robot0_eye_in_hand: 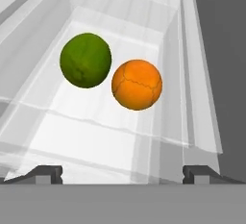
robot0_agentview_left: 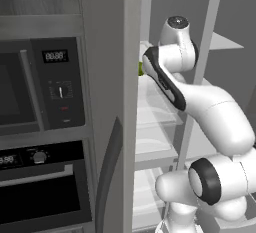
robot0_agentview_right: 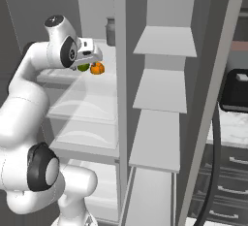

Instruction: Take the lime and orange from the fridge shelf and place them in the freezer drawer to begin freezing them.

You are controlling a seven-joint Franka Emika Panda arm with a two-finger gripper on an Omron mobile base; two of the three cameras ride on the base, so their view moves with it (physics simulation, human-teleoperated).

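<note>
Claw (robot0_eye_in_hand: 123, 174) is seen with jaws wide apart and nothing between them, poised above the lime (robot0_eye_in_hand: 85, 60) and orange (robot0_eye_in_hand: 137, 84). Both fruits lie side by side, touching or nearly so, on the shelf (robot0_eye_in_hand: 57, 136) of the open fridge. For a clean grasp, one fruit should be centred between the fingers (robot0_eye_in_hand: 47, 174) before closing, so that its neighbour is not nudged. Digits on the oven display (robot0_agentview_left: 55, 56) are shown but cannot be read reliably; no brand is legible.

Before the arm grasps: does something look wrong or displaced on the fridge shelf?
Nothing stands out. The lime and the orange sit side by side on the fridge shelf, both whole, with the open gripper in front of them.
</note>
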